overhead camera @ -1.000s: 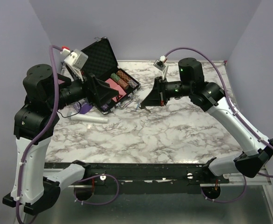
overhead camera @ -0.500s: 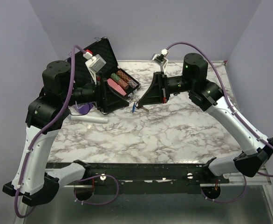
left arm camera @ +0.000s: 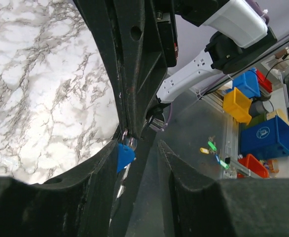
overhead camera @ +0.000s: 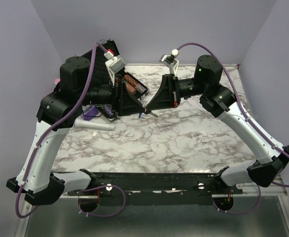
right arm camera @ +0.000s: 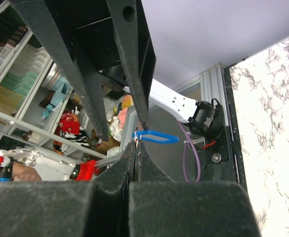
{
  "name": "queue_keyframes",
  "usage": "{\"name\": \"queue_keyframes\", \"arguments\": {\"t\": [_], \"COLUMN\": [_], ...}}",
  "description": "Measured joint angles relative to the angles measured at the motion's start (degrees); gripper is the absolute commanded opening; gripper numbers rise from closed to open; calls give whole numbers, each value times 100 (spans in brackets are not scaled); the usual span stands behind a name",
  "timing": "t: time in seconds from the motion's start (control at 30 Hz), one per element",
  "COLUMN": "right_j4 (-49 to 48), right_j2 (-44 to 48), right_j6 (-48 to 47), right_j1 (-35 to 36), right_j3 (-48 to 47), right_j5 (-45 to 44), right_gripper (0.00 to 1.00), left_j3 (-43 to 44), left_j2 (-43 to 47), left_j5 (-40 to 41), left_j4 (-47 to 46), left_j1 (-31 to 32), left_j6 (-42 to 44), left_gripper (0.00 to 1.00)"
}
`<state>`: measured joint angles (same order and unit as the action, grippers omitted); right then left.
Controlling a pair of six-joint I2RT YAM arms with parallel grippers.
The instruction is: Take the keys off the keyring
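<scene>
The keyring (right arm camera: 138, 140), a thin metal ring with a blue tag (right arm camera: 157, 137), is held above the marble table (overhead camera: 184, 143). My right gripper (right arm camera: 136, 144) is shut on the ring, with the tag sticking out sideways. In the top view the two grippers meet tip to tip and the tag (overhead camera: 141, 115) hangs just below them. My left gripper (left arm camera: 138, 145) is open, its jaws set on either side of the tag (left arm camera: 124, 155), which lies against one finger. A thin silvery key (left arm camera: 122, 189) hangs below the tag, inside that gap. The right gripper's fingers (left arm camera: 134, 98) come down onto the ring (left arm camera: 127, 138).
An open black case (overhead camera: 101, 54) with poker chips (overhead camera: 132, 84) stands at the back left, partly behind the left arm. A purple item (overhead camera: 91, 113) and a white cylinder (overhead camera: 95, 126) lie on the table's left side.
The left arm has swung right until its fingertips meet the right gripper, and its jaws have narrowed around the tag. The right gripper has stayed shut on the ring and risen, moving a little sideways.
</scene>
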<state>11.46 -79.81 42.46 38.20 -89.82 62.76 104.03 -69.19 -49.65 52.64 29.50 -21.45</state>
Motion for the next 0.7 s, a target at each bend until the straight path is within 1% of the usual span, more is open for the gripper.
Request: {"name": "queue_keyframes", "arguments": {"t": [0.13, 0.27, 0.57, 0.63, 0.7], "right_j4": [-35, -105, -219, -260, -291], "right_j2": [0, 0, 0, 0, 0], "right_j6": [44, 101, 195, 232, 262], "right_j1": [0, 0, 0, 0, 0], "right_j3": [0, 0, 0, 0, 0], "right_j5": [15, 57, 103, 111, 125], "right_gripper": [1, 1, 1, 1, 1], "left_j3": [212, 369, 398, 398, 396], "left_j2": [-98, -181, -227, -243, -267], "left_j5": [39, 120, 254, 262, 269], "left_j4": [22, 70, 245, 280, 295], "left_j1": [79, 105, 140, 160, 192], "left_j6": [0, 28, 92, 101, 111], "left_gripper": [39, 38, 33, 29, 21]}}
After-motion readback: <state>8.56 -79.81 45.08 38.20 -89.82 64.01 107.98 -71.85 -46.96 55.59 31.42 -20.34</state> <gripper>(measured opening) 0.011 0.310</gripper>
